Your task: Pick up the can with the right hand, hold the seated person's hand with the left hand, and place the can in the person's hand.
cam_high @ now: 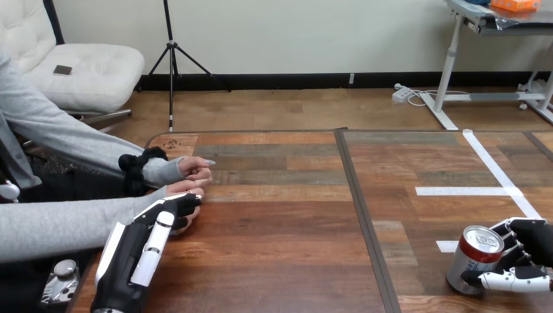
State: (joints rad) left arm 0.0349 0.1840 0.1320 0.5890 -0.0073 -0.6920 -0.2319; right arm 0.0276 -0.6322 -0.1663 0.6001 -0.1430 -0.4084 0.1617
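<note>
I'm looking past the surface at a pale wall (pixel 293 32), dark skirting (pixel 293 79), wood floor (pixel 293 107), white chair (pixel 85 72) left, tripod (pixel 171 59), desk (pixel 482 19) right.

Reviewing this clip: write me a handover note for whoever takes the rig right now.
Right hand: curled round the can, which stands upright on the table at the near right, not yet lifted.
Left hand: at the near left, touching the person's nearer hand; a hold cannot be confirmed.
Done: can reached; left hand at the person's hand.
Left: confirm the hold, lift the can, carry it across, place it in the person's hand.
</note>
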